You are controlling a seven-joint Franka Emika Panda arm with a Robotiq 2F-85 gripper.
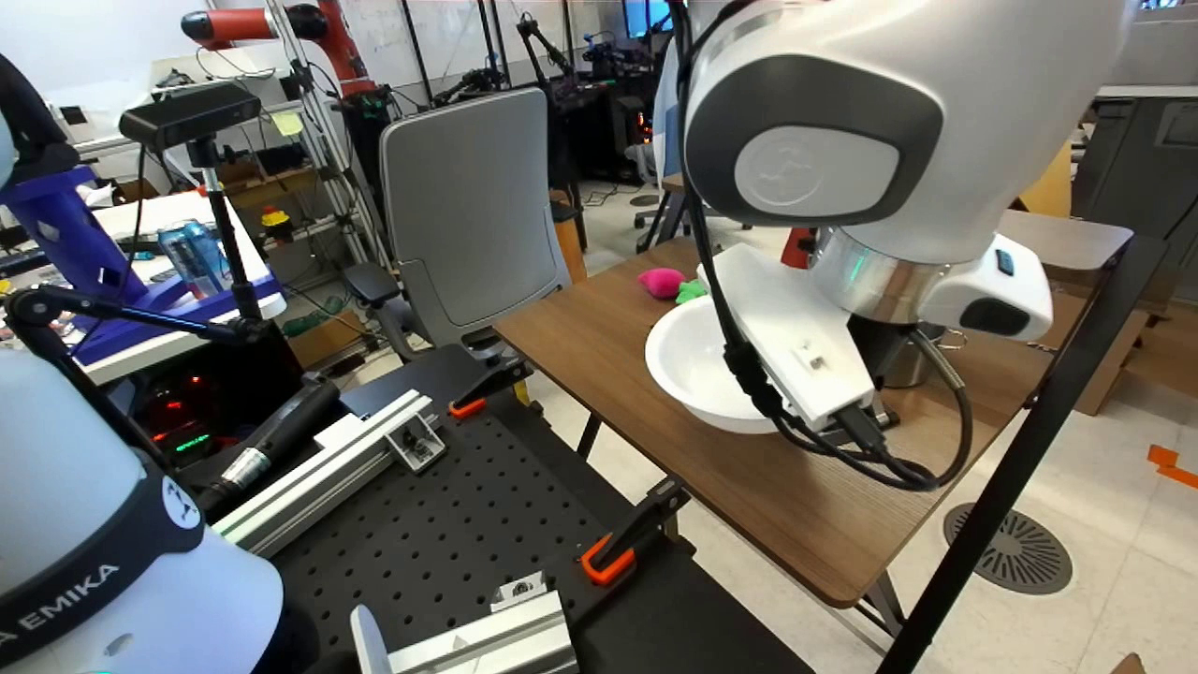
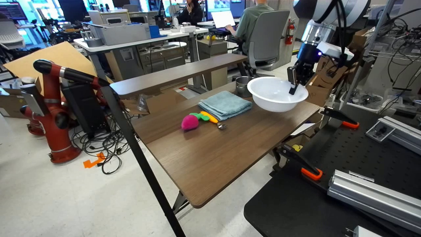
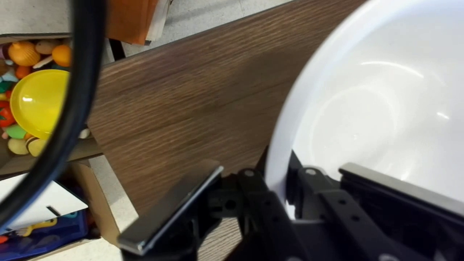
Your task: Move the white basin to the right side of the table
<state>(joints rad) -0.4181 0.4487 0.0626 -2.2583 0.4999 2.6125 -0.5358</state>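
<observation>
Tool (image 3: 278, 165) pinches white basin (image 2: 277, 94) by rim; basin seems up off desk (image 2: 223, 149). Hold level, go slow, don't bump metal pot (image 2: 242, 87), set down softly.

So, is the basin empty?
Empty, as far as visible: in the wrist view the white basin is bare inside but for one finger of the gripper; part lies out of frame.

Towel (image 2: 224, 104) blocks shelf (image 2: 181, 73) side—opposite table (image 2: 230, 168) edge open

White basin (image 3: 377, 105) partly beyond the wrist view's right edge
</observation>
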